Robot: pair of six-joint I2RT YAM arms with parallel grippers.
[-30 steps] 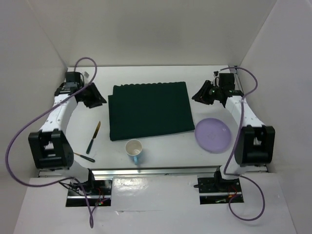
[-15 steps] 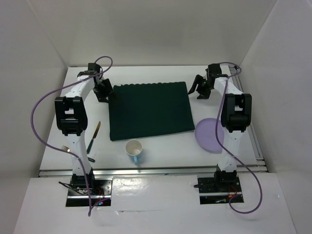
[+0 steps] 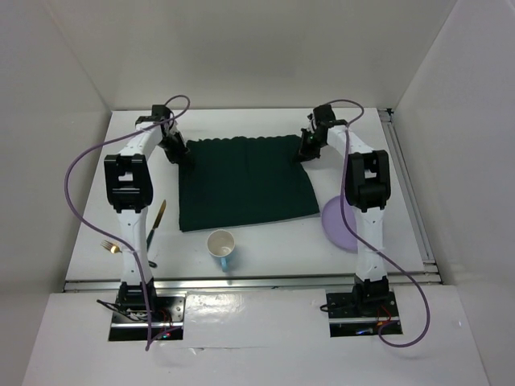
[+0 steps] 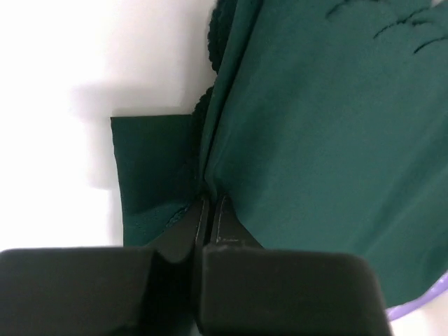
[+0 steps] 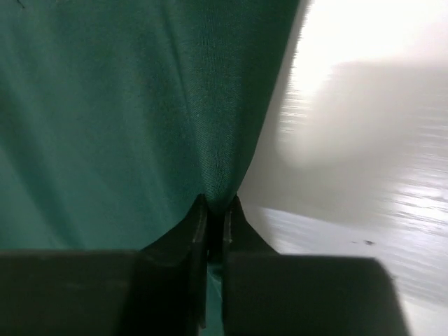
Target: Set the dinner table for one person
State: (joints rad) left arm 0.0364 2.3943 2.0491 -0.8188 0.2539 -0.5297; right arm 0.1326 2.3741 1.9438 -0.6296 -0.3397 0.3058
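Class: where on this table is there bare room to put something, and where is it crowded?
Bare: the table between cup and plate, and the far strip behind the cloth. Crowded: near left, around knife and fork.

I'm running a robot test cell here, a lab rig rather than any dining room. Plain white walls (image 3: pixel 265 48) box in the table (image 3: pixel 273 241) on its left, far and right sides. The left arm (image 3: pixel 129 181) and right arm (image 3: pixel 366 177) rise from black base plates (image 3: pixel 170 310) in front of a metal rail (image 3: pixel 257 281) at the near edge, purple cables (image 3: pixel 69 185) looping loose. A cloth (image 3: pixel 241 181) and cup (image 3: pixel 221 248) lie out like props.
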